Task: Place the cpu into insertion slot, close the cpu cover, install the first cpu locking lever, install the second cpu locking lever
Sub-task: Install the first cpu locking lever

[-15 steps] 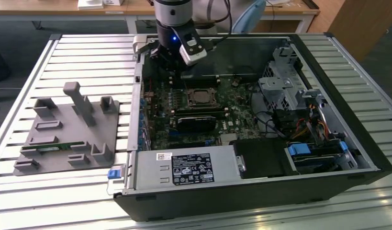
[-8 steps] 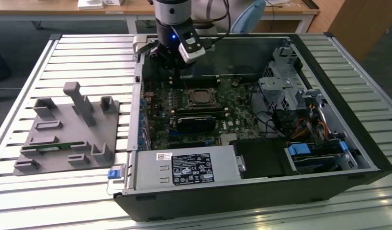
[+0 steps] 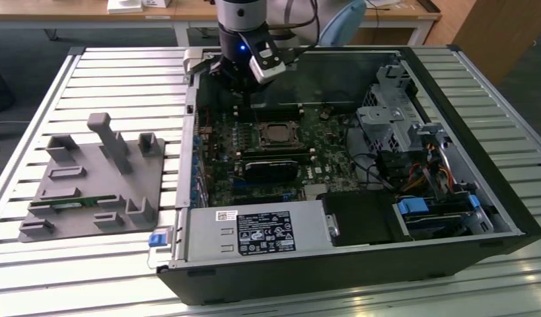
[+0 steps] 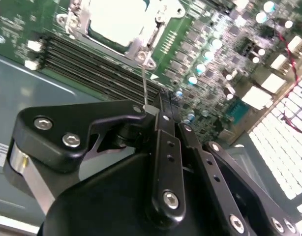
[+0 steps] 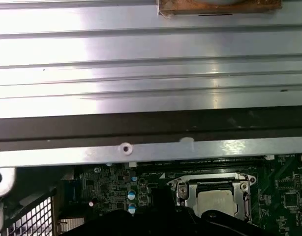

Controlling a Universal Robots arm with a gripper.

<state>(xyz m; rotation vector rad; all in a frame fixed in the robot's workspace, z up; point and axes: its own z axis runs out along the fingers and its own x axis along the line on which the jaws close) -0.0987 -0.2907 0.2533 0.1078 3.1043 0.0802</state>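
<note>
The cpu (image 4: 116,22) lies in the insertion slot (image 3: 275,135) on the green motherboard, its pale face showing. The silver cpu cover (image 5: 190,189) lies flat around the cpu (image 5: 217,201). A thin wire locking lever (image 4: 143,83) stands up from the socket's corner. Its upper end sits between the black fingertips of my gripper (image 4: 153,109), which are shut on it. In the exterior view my gripper (image 3: 244,99) hangs just behind the socket, near the case's back wall.
Memory slots (image 4: 92,64) run beside the socket. A black card (image 3: 270,165) lies in front of the socket, and a drive cage (image 3: 398,125) stands toward the exterior view's right. The power supply (image 3: 252,231) fills the case front. A grey fixture plate (image 3: 94,178) sits outside the case.
</note>
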